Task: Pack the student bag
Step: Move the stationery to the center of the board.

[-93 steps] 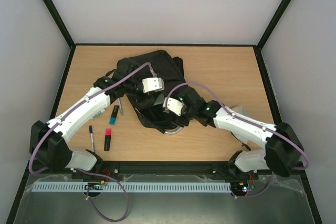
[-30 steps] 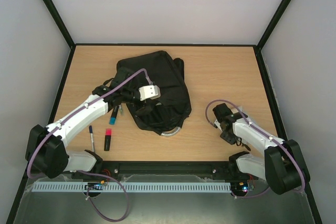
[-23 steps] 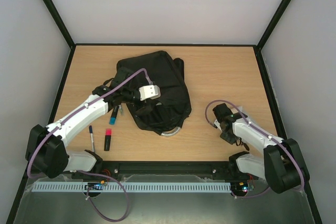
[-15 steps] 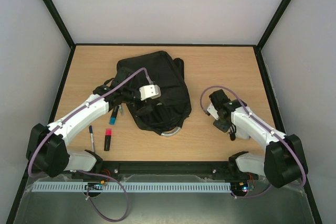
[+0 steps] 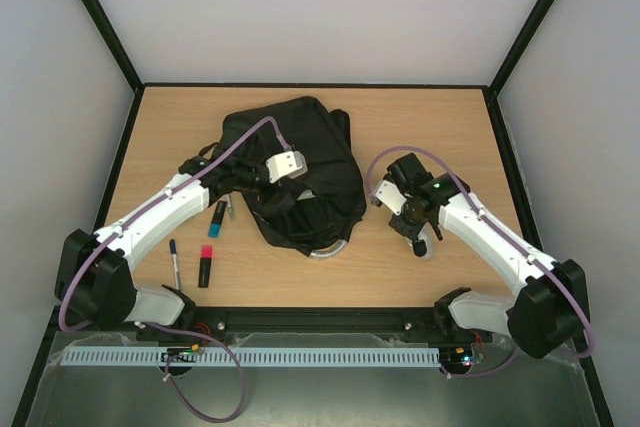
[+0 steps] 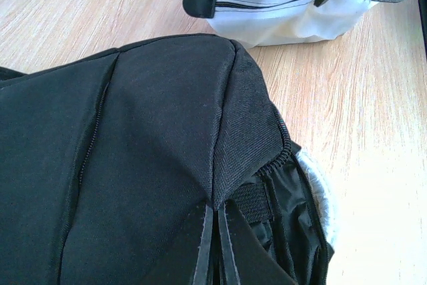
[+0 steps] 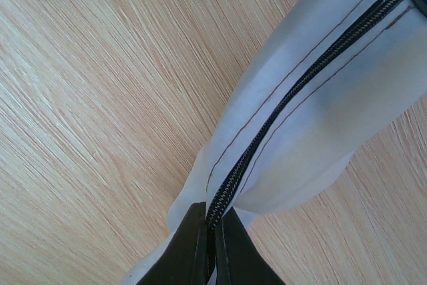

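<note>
Right fingers (image 7: 212, 231) pinching white pouch (image 7: 320, 85) at zip; left fingers (image 6: 213, 239) clamping student bag (image 5: 310, 162) edge. Likely best: lifting edge wider, sliding pouch leftward, end-first, into opening.

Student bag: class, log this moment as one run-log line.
left fingers: shut on student bag fabric | right fingers: shut on white zip pouch at zipper | pouch: outside bag, right of it

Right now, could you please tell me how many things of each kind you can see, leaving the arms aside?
student bag: 1
zip pouch: 1
highlighters: 2
pens: 2
Total: 6
</note>
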Robot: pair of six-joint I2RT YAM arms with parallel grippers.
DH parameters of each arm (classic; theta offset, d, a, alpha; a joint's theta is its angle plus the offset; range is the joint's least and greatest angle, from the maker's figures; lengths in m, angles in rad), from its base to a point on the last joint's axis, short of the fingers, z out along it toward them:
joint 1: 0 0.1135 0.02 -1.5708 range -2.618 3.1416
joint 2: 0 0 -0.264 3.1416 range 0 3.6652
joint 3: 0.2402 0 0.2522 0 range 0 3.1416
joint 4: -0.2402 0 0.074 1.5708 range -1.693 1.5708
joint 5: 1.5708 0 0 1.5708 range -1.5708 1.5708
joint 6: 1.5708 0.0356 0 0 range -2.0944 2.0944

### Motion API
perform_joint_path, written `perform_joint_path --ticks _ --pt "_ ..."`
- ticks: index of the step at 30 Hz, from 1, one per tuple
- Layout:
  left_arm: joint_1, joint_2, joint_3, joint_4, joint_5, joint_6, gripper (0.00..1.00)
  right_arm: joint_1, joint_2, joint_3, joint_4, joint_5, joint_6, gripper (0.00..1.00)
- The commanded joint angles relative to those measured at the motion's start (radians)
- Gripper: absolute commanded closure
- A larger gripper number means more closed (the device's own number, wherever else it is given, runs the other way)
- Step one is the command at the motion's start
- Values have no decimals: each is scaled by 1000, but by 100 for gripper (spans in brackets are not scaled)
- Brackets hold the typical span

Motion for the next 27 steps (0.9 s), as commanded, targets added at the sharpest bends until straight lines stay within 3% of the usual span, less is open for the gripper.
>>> perform_joint_path --ticks 1,11,12,14,16,17,22,27 --pt "16 3 32 59 30 -3 98 -14 -28 -27 -36 31 35 99" --pt "16 7 36 55 36 -3 98 -121 -23 -33 -6 72 52 97" --pt "16 7 35 55 38 -3 97 -128 -25 -40 1 71 60 85" --pt "16 9 35 56 40 -3 98 -140 -18 -43 2 49 82 50" --pt "16 12 36 56 45 -7 97 -146 8 -39 -2 25 124 27" --pt "16 13 37 55 47 -8 98 -149 25 -35 -1 10 146 20" --pt "16 12 40 54 53 -16 98 -192 115 -4 5 -69 243 1" --pt "16 7 38 52 53 -16 98 -217 187 18 31 -72 263 0"
